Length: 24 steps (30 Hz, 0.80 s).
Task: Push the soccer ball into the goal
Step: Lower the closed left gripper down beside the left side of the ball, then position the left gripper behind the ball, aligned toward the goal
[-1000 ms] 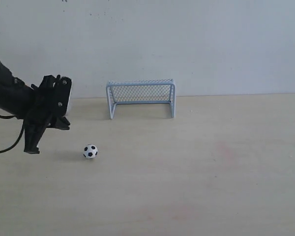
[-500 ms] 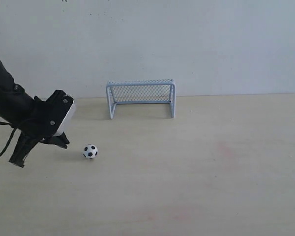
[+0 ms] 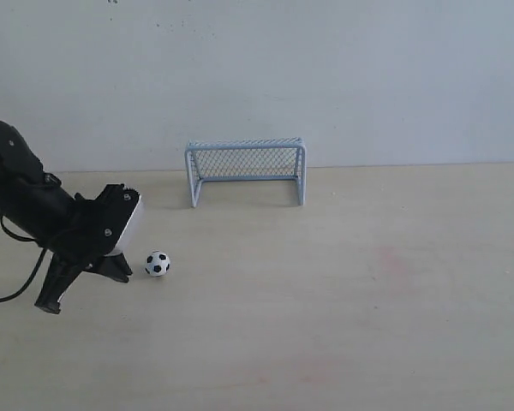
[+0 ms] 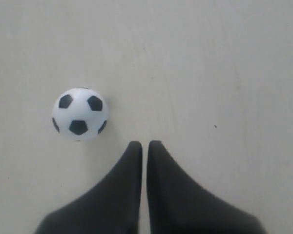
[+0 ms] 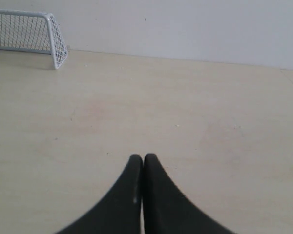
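The soccer ball (image 3: 157,264) is small, white with black patches, and lies on the pale table left of centre. The goal (image 3: 245,171), a pale blue-grey frame with pale netting, stands at the back against the wall, to the right of and behind the ball. My left gripper (image 3: 122,274) is low over the table just left of the ball, apart from it. In the left wrist view the soccer ball (image 4: 80,114) lies a little ahead and to one side of the shut gripper (image 4: 144,145). My right gripper (image 5: 143,157) is shut on nothing; the goal (image 5: 52,30) shows far off.
A white wall (image 3: 325,77) runs along the table's back edge behind the goal. The left arm's black body (image 3: 26,201) and a cable (image 3: 8,295) hang over the table's left side. The right arm does not show in the exterior view.
My left gripper has come down and to the right, closing in on the ball from its left. The ball and the goal have not moved.
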Available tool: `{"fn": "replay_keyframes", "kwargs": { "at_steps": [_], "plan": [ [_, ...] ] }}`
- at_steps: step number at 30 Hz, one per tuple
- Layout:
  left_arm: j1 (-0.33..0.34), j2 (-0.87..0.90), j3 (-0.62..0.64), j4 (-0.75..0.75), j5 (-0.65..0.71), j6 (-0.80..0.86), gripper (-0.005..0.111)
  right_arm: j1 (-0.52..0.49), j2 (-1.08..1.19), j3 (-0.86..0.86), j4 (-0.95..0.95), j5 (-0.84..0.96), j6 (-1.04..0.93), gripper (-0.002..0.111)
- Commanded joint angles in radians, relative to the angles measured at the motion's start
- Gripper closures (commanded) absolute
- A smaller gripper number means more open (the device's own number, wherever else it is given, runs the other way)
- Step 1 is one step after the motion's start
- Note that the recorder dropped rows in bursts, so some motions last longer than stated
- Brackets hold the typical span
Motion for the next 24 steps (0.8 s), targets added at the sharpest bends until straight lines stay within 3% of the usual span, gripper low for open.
{"fn": "replay_keyframes", "kwargs": {
  "at_steps": [1, 13, 21, 24],
  "plan": [
    [-0.002, 0.024, -0.004, 0.039, -0.020, 0.003, 0.102, -0.004, -0.005, -0.001, 0.000, -0.007, -0.004, 0.109],
    [-0.045, 0.028, -0.004, 0.033, -0.109, 0.003, 0.102, -0.004, -0.005, -0.001, 0.000, -0.008, -0.004, 0.109],
    [-0.045, 0.028, -0.001, 0.009, -0.054, -0.004, 0.102, -0.004, -0.005, -0.001, 0.000, -0.008, -0.004, 0.109],
    [-0.045, 0.028, -0.001, -0.026, -0.038, -0.091, 0.102, -0.004, -0.005, -0.001, 0.000, -0.008, -0.004, 0.109]
  ]
}}
